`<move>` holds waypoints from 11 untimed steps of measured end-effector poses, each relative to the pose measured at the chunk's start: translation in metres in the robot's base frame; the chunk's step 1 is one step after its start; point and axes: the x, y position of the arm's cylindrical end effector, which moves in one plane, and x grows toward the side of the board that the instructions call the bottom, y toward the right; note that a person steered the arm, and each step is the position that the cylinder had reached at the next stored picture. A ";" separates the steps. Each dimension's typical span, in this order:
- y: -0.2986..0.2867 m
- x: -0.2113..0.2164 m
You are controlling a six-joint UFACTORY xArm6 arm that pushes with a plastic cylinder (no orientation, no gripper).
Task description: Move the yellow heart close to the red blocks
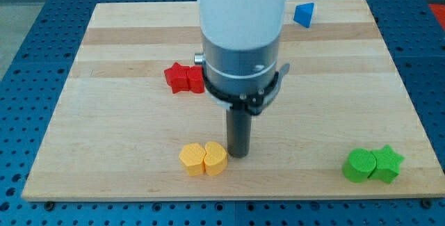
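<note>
My tip (238, 155), a bare rod with no fingers to clench or release, rests on the counter (104, 149) just right of the yellow heart (215, 158). A yellow hexagon (191, 160) touches the heart's left side. The red star (176, 77) and a second red block (195, 80) touch, toward the view's top

On the desk (104, 135), the yellow heart (215, 158) touches a yellow block (192, 159) on its left; my tip (238, 154) stands just right of the heart. The red star (177, 77) and red block (196, 80) touch, well above. The blue block (303, 14) lies top right; the green block (360, 165) and green star (387, 163) touch, bottom right
</note>
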 end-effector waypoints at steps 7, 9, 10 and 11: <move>-0.036 -0.010; -0.036 -0.011; -0.041 -0.015; -0.043 -0.050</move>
